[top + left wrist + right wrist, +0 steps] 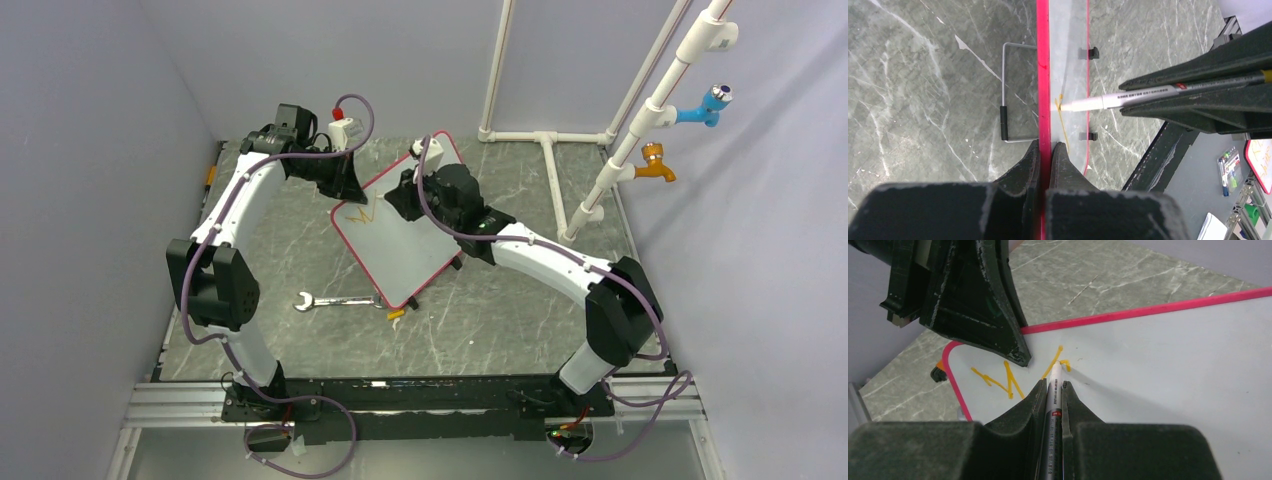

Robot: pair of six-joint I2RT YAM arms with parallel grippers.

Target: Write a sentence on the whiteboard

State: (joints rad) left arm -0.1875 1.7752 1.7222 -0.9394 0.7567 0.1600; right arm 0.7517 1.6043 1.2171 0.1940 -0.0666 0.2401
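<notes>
Top external view: the whiteboard (400,250) sits at mid-surface between the two arms, angled, with its near corner just beside a wrench (335,300) lying on the grey marbled surface (520,320).

Left wrist view: the left fingers (1025,165) are clenched on the red-pink rim of the whiteboard (1068,60), one finger on each face. A wire stand (1004,90) shows behind the board.

Right wrist view: the right fingers (1030,410) grasp a white marker (1054,405) lengthwise, its tip touching the whiteboard (1173,365) near the rounded corner. Orange strokes (998,380) run from that corner to the tip. The left fingers hold the rim just above the strokes.
</notes>
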